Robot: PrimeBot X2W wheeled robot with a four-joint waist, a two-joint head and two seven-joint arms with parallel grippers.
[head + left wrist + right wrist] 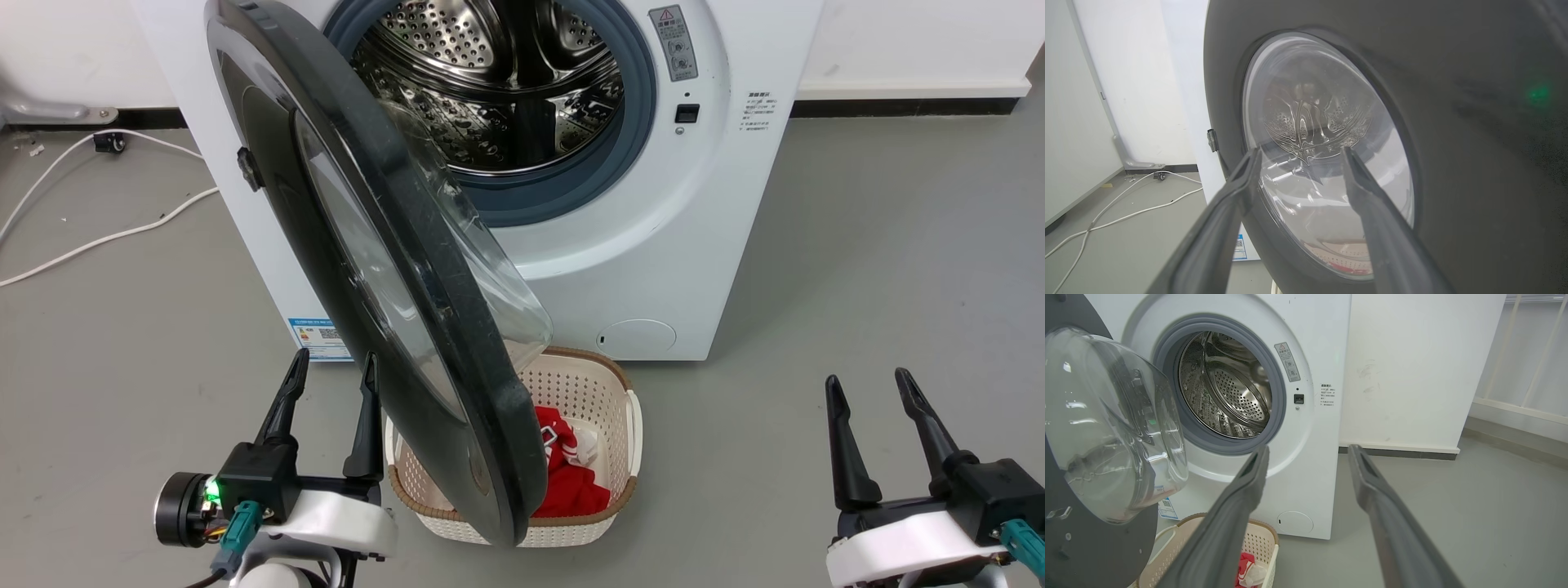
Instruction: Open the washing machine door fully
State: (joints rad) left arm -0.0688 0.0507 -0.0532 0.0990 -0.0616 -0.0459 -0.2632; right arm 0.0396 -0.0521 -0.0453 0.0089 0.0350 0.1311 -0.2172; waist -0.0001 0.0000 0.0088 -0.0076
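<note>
Basket (pixel 584 385) — half behind door (pixel 424 273)

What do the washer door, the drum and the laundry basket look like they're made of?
The washing machine door: glossy black ring, likely plastic, mirror-like reflections; its clear bulging bowl looks like glass, possibly plastic. The drum: bright perforated metal, probably stainless steel. The basket: matte cream perforated plastic, brown woven-look rim.

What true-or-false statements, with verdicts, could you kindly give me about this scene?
1. The large round glossy black washing machine door stands partly open. True.
2. The perforated steel drum holds red clothes. False: the red cloth lies in the cream perforated plastic basket.
3. The left tool clamps the door's rim. False: it is open, holding nothing.
4. The right tool is open, away from the door. True.
</note>
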